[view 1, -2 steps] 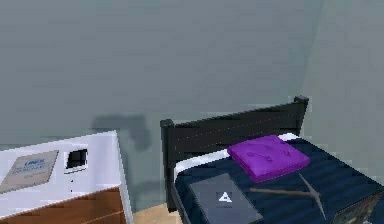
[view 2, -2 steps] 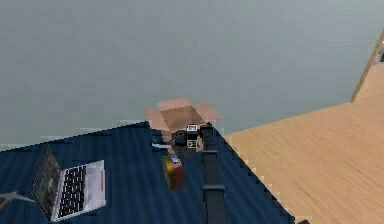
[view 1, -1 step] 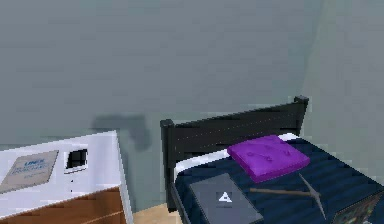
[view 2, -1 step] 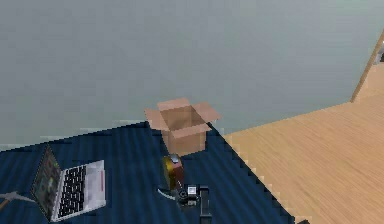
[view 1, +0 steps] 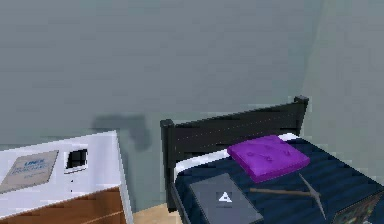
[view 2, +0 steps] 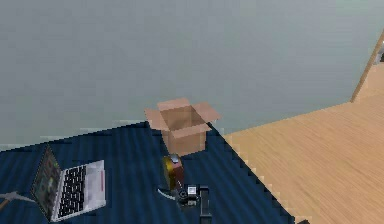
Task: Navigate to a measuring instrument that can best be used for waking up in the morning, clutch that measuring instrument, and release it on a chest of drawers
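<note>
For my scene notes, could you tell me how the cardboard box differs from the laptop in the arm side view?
The cardboard box is tan; the laptop is grey with a black keyboard. The box stands tall, farther out on the dark blue bedcover; the laptop lies low at the view's left. Both are open and rest on that bedcover.

Item count
I count one bed (view 1: 222, 132), one purple pillow (view 1: 268, 155), one cardboard box (view 2: 183, 127), one open laptop (view 2: 72, 187), one grey slab (view 1: 227, 198), one white-topped chest (view 1: 105, 150), one small orange object (view 2: 174, 168).
</note>
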